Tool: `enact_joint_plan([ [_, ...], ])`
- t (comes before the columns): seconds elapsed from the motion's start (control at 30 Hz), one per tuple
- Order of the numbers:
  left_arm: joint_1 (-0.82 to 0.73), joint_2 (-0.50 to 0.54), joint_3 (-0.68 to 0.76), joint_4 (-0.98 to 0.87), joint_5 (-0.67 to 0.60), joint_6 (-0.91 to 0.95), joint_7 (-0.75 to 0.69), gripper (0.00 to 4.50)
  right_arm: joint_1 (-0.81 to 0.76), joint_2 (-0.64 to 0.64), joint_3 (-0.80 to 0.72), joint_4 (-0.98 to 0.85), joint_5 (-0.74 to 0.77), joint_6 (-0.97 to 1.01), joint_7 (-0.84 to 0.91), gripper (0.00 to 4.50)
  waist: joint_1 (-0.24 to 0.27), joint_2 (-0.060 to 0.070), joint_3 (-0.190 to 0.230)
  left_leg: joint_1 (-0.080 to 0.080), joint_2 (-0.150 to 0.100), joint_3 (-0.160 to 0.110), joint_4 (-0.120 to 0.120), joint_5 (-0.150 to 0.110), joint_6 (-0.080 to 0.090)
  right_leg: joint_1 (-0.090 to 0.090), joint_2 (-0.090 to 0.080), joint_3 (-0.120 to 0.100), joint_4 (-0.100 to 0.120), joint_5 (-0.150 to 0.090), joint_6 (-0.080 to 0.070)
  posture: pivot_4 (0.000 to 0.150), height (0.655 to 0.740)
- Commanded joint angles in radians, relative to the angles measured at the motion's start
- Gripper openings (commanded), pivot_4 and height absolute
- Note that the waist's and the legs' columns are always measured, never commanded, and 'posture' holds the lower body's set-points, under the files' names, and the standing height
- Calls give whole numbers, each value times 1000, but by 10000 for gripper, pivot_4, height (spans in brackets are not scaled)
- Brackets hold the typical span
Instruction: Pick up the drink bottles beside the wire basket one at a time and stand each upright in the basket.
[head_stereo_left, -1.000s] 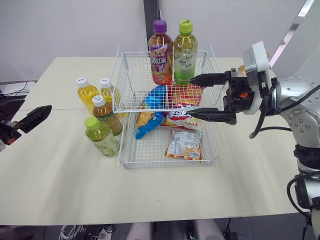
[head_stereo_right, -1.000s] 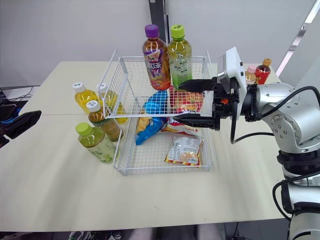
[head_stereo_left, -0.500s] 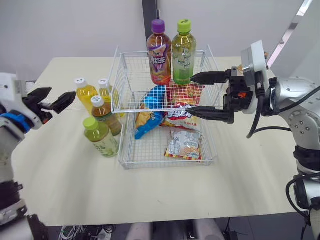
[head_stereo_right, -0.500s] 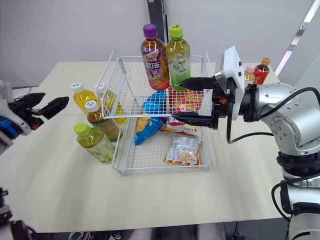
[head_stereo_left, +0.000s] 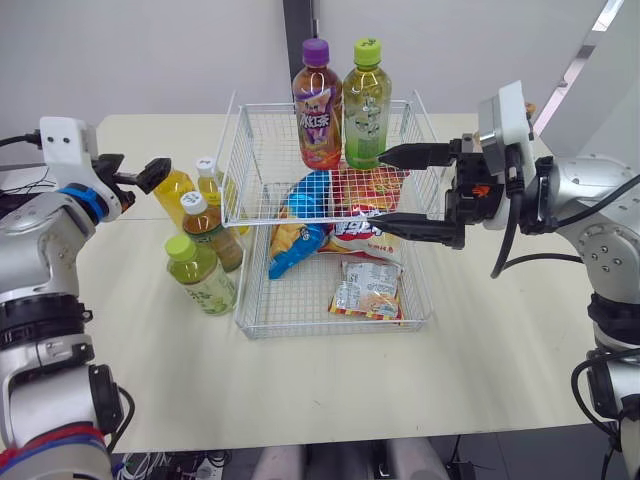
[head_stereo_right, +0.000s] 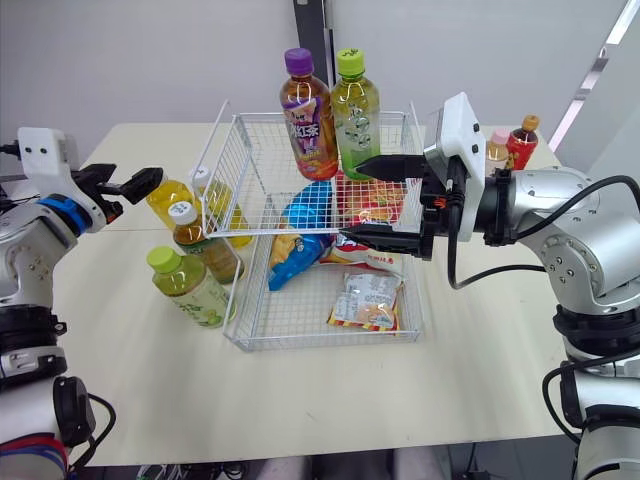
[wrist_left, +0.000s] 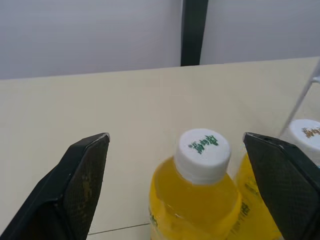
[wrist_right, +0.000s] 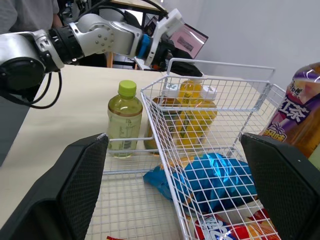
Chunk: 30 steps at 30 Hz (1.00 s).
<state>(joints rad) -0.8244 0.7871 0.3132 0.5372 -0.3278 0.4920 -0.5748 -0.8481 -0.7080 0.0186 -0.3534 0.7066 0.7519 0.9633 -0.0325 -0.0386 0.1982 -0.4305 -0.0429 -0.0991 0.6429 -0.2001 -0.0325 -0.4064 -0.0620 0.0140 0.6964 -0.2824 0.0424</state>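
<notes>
Green-capped bottle (head_stereo_left: 200, 275) upright at left centre of frame, just outside left wall of wire basket (head_stereo_left: 330, 325). Snack packets (head_stereo_left: 368, 288) flat on basket floor. Behind, brown tea bottle (head_stereo_left: 212, 232), then yellow bottle (head_stereo_left: 172, 186), both upright beside basket. Right gripper (head_stereo_left: 378, 187) at right centre, fingers spread wide, empty, over basket. Left gripper (wrist_left: 176, 139) at upper left, spread open either side of yellow bottle's white cap, no contact. Purple-capped bottle (head_stereo_left: 318, 105) and green bottle (head_stereo_left: 366, 103) upright at basket's far end, top centre.
</notes>
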Motion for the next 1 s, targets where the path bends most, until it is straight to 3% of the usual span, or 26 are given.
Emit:
enact_joint_plan([
  [0.03, -79, 5, -25, 108, 33, -68, -26, 44685, -11, -4, -41, -36, 22, 0, -13, 45000, -1, 0, 0, 0, 0, 0, 0, 0, 0, 0, 0, 0, 0, 0, 0, 1500, 7359],
  [0.37, -223, -24, -101, 358, 125, -193, -51, 44685, -2, -8, -46, -48, 42, 4, -26, 45000, -1, 0, 0, 0, 0, 0, 0, 0, 0, 0, 1, 0, 0, 0, 0, 1500, 7359],
  [0.47, -238, -23, -104, 395, 138, -206, -48, 38757, 3, -11, -51, -52, 46, 10, -27, 45000, -2, 0, 0, 0, 0, 0, 0, 0, 0, 0, 1, 0, 0, 0, 0, 1500, 7359],
  [0.73, -223, -24, -99, 422, 140, -219, -56, 14048, 7, -12, -60, -62, 52, 20, -35, 45000, -4, 0, 0, 0, 0, 0, 0, 0, 0, 0, 1, 0, 0, 0, 0, 1500, 7359],
  [1.0, -199, 4, -81, 342, 119, -200, -85, 13916, 15, -12, -68, -71, 56, 19, -43, 45000, -8, 0, 0, 0, 0, -1, 0, 0, 0, 0, 1, 0, 1, 0, 0, 1500, 7359],
])
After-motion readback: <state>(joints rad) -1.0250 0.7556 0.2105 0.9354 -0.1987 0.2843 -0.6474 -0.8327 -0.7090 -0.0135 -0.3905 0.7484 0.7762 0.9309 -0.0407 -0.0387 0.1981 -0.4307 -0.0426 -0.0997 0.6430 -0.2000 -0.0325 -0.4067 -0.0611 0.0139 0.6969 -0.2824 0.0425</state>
